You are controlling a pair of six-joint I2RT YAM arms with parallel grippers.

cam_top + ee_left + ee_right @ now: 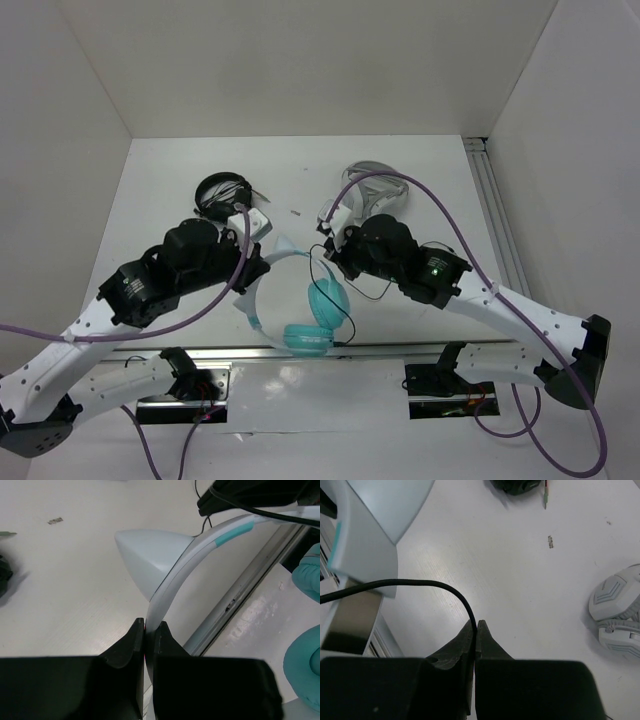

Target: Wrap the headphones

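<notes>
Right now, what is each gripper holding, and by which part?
Left gripper grips the teal headphones by the headband; right gripper pinches their black cable.

headphones (325,298) front centre, second headset (222,190) back left, third headset (392,195) back right

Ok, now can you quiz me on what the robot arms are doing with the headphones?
1. True or false: the left gripper is shut on the headband.
2. What does the right gripper pinch? A) an ear cup B) the cable C) nothing
3. How many headphone sets can you count from the top?
Key: 1 true. 2 B. 3 three: the teal set, a black set and a grey-white set.
</notes>
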